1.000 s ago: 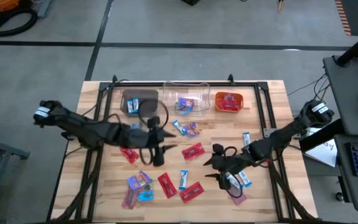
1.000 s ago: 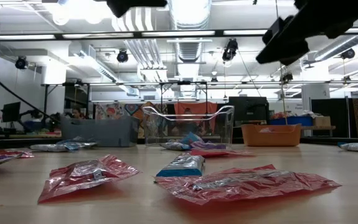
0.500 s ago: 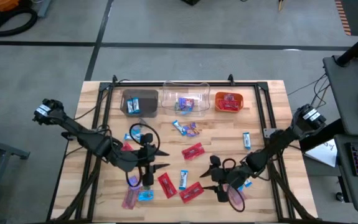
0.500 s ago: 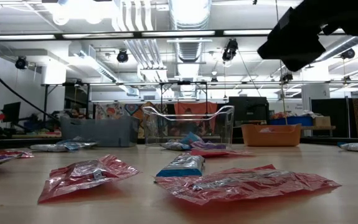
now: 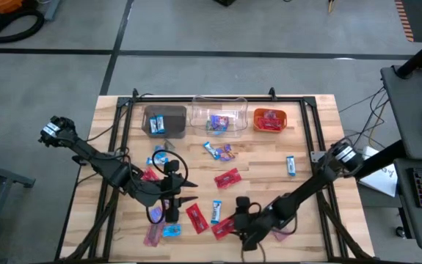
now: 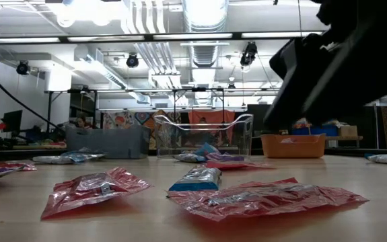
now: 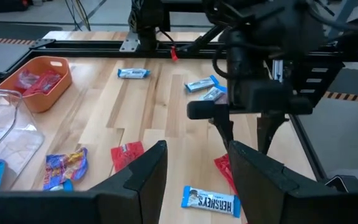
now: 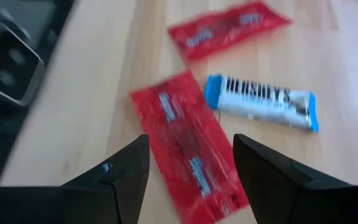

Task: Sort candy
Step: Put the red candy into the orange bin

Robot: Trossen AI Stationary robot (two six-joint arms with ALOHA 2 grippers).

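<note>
Red foil is what your right gripper (image 5: 249,233) sits over: in the high view it hangs at the lower middle of the frame, just right of a red candy (image 5: 225,226) lying on the wooden table (image 5: 310,139). In the right wrist view that same red candy (image 8: 188,147) fills the centre of the frame, between the two dark fingers (image 8: 119,177), which are spread wide with nothing in them. Its long axis runs from upper left to lower right of that frame, so it lies slanted across the gap rather than square to it; you would likely need a wrist turn before closing. A blue-and-white bar (image 8: 263,101) lies just beside it on the upper right, close enough to get nudged, and another red wrapper (image 8: 225,27) sits toward the top.

Your left gripper (image 5: 174,199) hangs at lower centre-left of the high view, fingers apart and empty, with other loose sweets around it; its wrist view shows the blue-and-white bar (image 7: 211,202) just ahead. The right arm is the nearer one to the red piece.

The orange bin (image 5: 269,119) already holds red wrappers, at upper centre, well apart from this candy.
</note>
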